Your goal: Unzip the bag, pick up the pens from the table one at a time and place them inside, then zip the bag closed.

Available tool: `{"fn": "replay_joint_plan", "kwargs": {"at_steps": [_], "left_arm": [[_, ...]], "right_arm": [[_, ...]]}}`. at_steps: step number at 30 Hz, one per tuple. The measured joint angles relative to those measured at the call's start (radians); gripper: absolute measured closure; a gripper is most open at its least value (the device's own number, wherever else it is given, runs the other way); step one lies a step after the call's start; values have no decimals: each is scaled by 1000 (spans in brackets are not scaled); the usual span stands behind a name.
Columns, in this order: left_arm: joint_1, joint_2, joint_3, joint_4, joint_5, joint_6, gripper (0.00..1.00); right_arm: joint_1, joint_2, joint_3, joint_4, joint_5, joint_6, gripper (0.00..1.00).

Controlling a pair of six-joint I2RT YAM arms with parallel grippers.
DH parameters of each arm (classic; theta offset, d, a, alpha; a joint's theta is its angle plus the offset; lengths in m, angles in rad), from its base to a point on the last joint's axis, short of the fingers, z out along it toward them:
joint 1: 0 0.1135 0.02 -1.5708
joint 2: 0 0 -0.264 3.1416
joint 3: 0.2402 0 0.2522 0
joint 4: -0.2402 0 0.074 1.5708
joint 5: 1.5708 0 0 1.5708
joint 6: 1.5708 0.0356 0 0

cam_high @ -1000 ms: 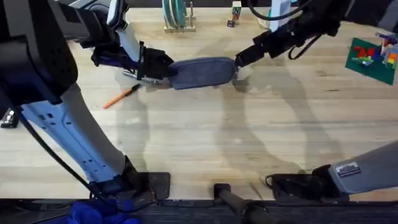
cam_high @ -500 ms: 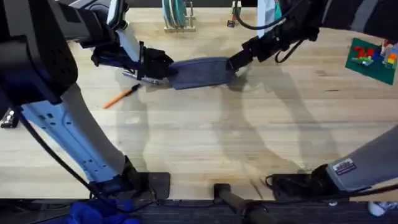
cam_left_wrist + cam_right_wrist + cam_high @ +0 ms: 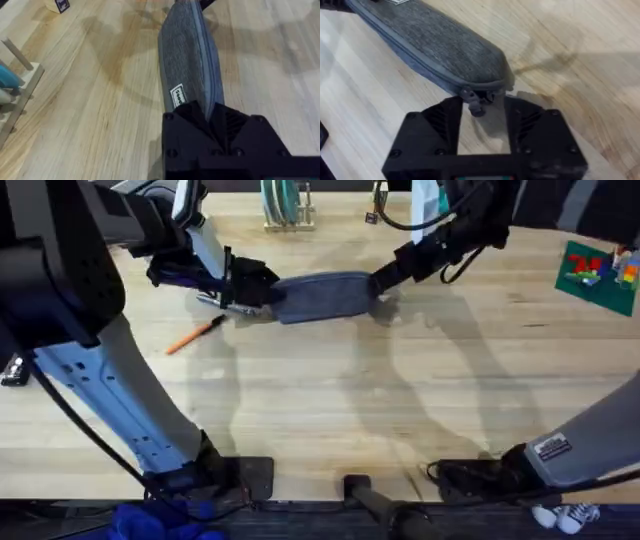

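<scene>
The blue-grey bag (image 3: 325,297) is held up lengthwise above the back middle of the table (image 3: 330,400), its zip closed. My left gripper (image 3: 262,290) is shut on the bag's left end; in the left wrist view the fabric (image 3: 187,65) runs away from the shut gripper (image 3: 210,111). My right gripper (image 3: 383,281) is at the bag's right end and open, its fingers (image 3: 440,125) standing either side of the zip pull (image 3: 475,106) without closing on it. An orange pen (image 3: 195,335) lies on the wood in front of the left gripper. A silvery pen (image 3: 218,303) shows partly under the left gripper.
A wooden rack with teal discs (image 3: 283,205) and small blocks (image 3: 377,202) stand at the back edge. A green plate with coloured bricks (image 3: 598,272) sits at the far right. A black object (image 3: 12,370) lies at the left edge.
My right gripper has edged left toward the bag's right end, then a little back. The left gripper, the bag and the orange pen have not moved.
</scene>
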Motion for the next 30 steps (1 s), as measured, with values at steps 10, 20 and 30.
{"fn": "replay_joint_plan", "kwargs": {"at_steps": [10, 20, 30], "left_arm": [[0, 0, 0, 1, 1, 0, 958], [0, 0, 0, 1, 2, 0, 959], [0, 0, 0, 1, 2, 0, 958]], "right_arm": [[2, 1, 0, -7, -15, 0, 768], [2, 1, 0, -14, -16, 0, 969], [2, 1, 0, -22, -16, 0, 969]]}}
